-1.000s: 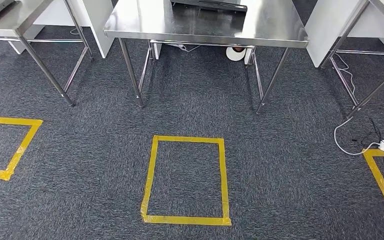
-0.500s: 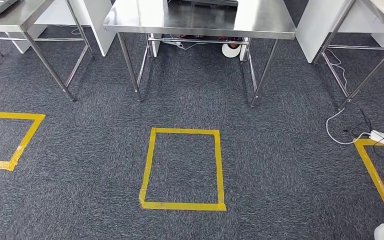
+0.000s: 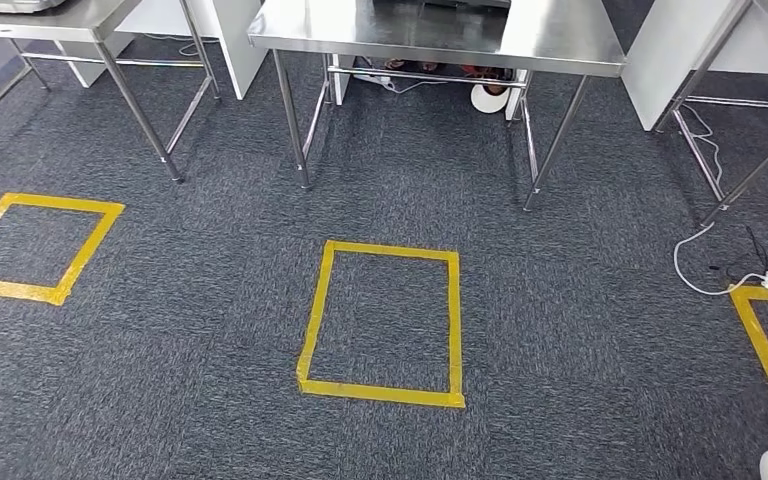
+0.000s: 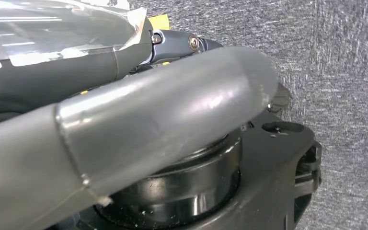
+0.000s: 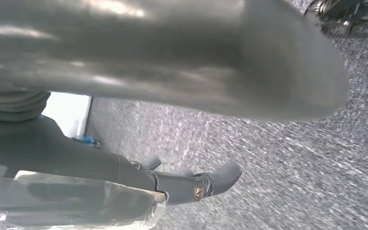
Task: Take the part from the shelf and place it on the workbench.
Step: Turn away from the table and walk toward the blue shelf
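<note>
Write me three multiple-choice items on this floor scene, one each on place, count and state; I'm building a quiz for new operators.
1. Where is the whole yellow tape rectangle?
A. on a tabletop
B. on the carpet in front of the middle table
C. under the left table

2. How many yellow tape outlines show, whole or in part?
A. one
B. two
C. three

3. How does the white cable lie?
A. wound on a spool
B. loose in a curve on the carpet
C. taut in the air

Key: B, it lies on the floor ahead of that table's legs; C, one at the left, one in the middle, one cut by the right edge; B, it bends slack across the floor.
</note>
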Action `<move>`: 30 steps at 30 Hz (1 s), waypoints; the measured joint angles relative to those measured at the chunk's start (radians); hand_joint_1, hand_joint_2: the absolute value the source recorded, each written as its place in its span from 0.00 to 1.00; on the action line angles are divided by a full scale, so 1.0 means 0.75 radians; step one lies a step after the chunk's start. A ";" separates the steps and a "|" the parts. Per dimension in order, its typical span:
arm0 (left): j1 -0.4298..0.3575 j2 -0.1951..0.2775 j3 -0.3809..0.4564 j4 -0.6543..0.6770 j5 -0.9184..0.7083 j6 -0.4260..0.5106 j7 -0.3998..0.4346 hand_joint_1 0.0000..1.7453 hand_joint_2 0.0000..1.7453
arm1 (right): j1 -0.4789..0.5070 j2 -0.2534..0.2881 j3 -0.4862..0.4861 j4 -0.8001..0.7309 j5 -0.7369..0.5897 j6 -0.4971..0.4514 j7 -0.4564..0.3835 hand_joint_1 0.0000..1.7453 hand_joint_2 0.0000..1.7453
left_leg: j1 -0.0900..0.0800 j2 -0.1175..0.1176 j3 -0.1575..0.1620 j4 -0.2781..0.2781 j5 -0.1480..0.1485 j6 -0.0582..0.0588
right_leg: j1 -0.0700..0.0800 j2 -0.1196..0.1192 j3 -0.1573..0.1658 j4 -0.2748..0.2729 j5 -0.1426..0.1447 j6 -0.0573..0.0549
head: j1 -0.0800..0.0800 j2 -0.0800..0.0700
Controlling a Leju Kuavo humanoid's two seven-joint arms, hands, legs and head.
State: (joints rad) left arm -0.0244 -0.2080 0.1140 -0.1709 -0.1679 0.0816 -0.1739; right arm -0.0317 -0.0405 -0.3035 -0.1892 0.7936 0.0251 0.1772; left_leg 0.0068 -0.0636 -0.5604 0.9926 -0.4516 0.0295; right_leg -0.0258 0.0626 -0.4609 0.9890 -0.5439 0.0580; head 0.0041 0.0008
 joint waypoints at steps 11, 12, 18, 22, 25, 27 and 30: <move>0.019 0.012 -0.032 -0.001 -0.013 0.048 -0.126 0.00 0.00 | 0.013 0.002 -0.021 0.001 0.008 0.001 0.008 0.00 0.00 | 0.007 0.083 -0.158 0.375 -0.180 -0.049 | 0.017 -0.157 -0.019 -0.024 0.031 -0.083 | -0.013 0.000; 0.027 0.014 -0.035 -0.002 -0.012 0.041 -0.153 0.00 0.00 | 0.013 0.002 -0.023 0.001 0.008 0.001 0.006 0.00 0.00 | 0.007 0.094 -0.114 0.311 -0.146 -0.045 | 0.018 -0.172 -0.018 -0.024 0.031 -0.082 | -0.013 0.000; 0.042 0.026 -0.061 -0.010 -0.019 0.020 -0.225 0.00 0.00 | 0.008 0.006 -0.037 0.001 0.008 0.004 0.002 0.00 0.00 | -0.016 0.164 0.037 0.013 -0.049 0.001 | 0.045 -0.252 -0.010 -0.019 0.030 -0.061 | -0.009 0.000; 0.044 0.027 -0.087 -0.011 -0.032 -0.013 -0.235 0.00 0.00 | 0.007 0.008 -0.049 0.001 0.008 0.014 0.002 0.00 0.00 | -0.007 0.109 0.031 -0.014 -0.019 0.040 | 0.030 -0.146 -0.086 0.139 -0.062 -0.055 | -0.006 0.000; 0.038 0.028 -0.107 -0.011 -0.040 -0.059 -0.217 0.00 0.00 | 0.011 0.005 -0.058 0.001 0.009 0.034 0.004 0.00 0.00 | -0.005 0.058 0.016 -0.014 -0.007 0.045 | 0.017 -0.093 -0.198 0.370 -0.142 -0.044 | -0.004 0.000; 0.032 0.028 -0.119 -0.011 -0.042 -0.076 -0.203 0.00 0.00 | 0.012 0.004 -0.060 0.001 0.011 0.041 0.006 0.00 0.00 | -0.003 0.022 0.013 -0.012 -0.001 0.038 | 0.006 -0.086 -0.172 0.312 -0.096 -0.016 | -0.004 0.000; 0.020 0.027 -0.131 -0.011 -0.042 -0.083 -0.196 0.00 0.00 | 0.010 0.004 -0.064 0.002 0.012 0.046 0.006 0.00 0.00 | -0.003 -0.027 0.001 0.006 0.001 0.017 | -0.013 -0.021 -0.057 0.051 0.010 0.013 | -0.003 0.000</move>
State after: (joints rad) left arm -0.0094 -0.1874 0.0160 -0.1793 -0.1995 0.0191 -0.3207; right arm -0.0240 -0.0378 -0.3512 -0.1881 0.8025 0.0596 0.1815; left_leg 0.0042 -0.0837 -0.5597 0.9970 -0.4511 0.0420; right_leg -0.0352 0.0471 -0.5040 1.0276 -0.5363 0.0678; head 0.0022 0.0008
